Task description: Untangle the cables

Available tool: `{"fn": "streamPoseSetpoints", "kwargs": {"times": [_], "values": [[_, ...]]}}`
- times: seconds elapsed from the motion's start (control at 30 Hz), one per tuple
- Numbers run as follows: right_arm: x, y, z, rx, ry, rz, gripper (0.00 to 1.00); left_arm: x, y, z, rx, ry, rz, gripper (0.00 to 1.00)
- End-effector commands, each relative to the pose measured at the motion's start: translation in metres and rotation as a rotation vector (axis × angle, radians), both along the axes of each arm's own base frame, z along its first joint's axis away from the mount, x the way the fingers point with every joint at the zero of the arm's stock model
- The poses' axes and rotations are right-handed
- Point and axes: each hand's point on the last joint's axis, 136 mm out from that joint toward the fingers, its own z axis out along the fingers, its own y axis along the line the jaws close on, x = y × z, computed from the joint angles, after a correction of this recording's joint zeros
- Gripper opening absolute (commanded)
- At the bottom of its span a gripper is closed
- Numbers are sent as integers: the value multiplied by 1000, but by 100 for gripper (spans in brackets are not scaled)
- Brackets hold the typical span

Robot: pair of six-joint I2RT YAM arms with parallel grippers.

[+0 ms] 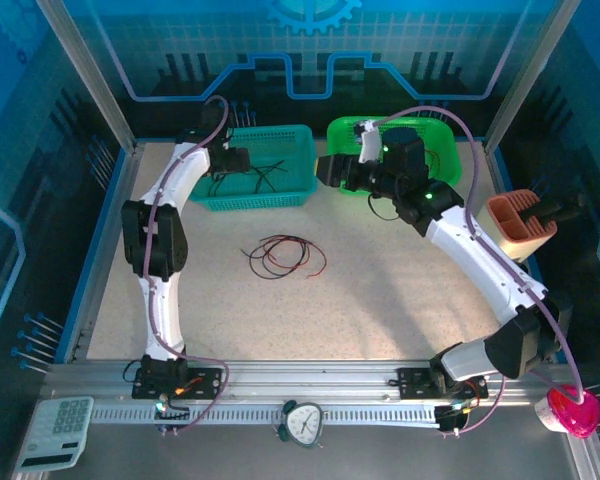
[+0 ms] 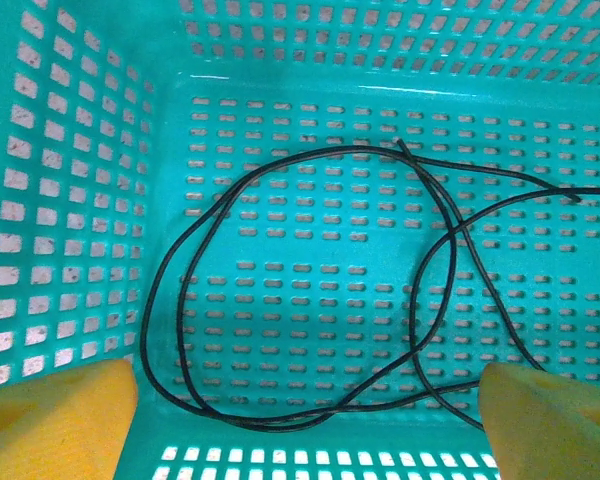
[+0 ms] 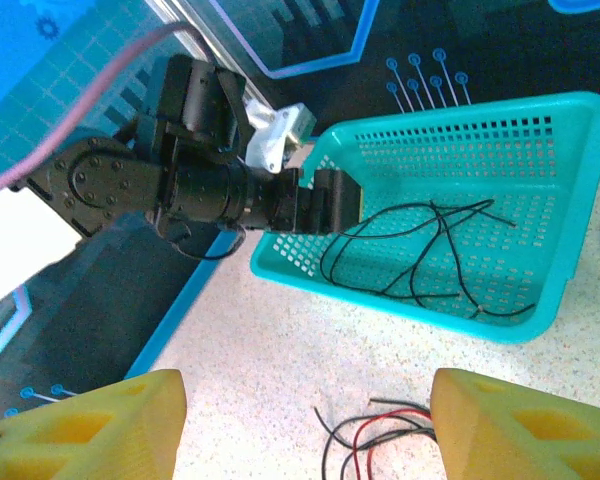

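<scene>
The left gripper (image 1: pixel 238 160) hangs inside the teal basket (image 1: pixel 280 196), at about eleven o'clock from the middle of the table (image 1: pixel 400 300). Its yellow pads (image 2: pixel 55 420) are spread wide with nothing between them. Black cables lie in loose loops on the basket floor beneath. The right gripper (image 1: pixel 327 168) hovers in front of the green basket (image 1: pixel 345 130) at one o'clock, its fingers also apart and empty.

This looks like the drop-off of a freed strand. The rest of the cables, a red and black tangle (image 1: pixel 280 256), sits on the table at five o'clock from the teal basket.

Next, I reckon, the left arm must rise clear without snagging the loops. Then one hand picks a single strand from the tangle while the other pins the rest.
</scene>
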Motion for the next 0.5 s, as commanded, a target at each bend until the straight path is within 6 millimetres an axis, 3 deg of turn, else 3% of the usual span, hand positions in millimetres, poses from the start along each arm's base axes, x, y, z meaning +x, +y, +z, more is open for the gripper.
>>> {"fn": "streamPoseSetpoints", "kwargs": {"times": [0.0,0.17,0.47], "values": [[-7,4,-2,-40,-17,17,67,-2,21,36,19,-53,42,90],[5,12,-32,-118,26,23,66,0,31,55,-37,-103,80,92],[29,36,-78,-242,84,62,65,0,26,129,-173,-288,85,96]]}}
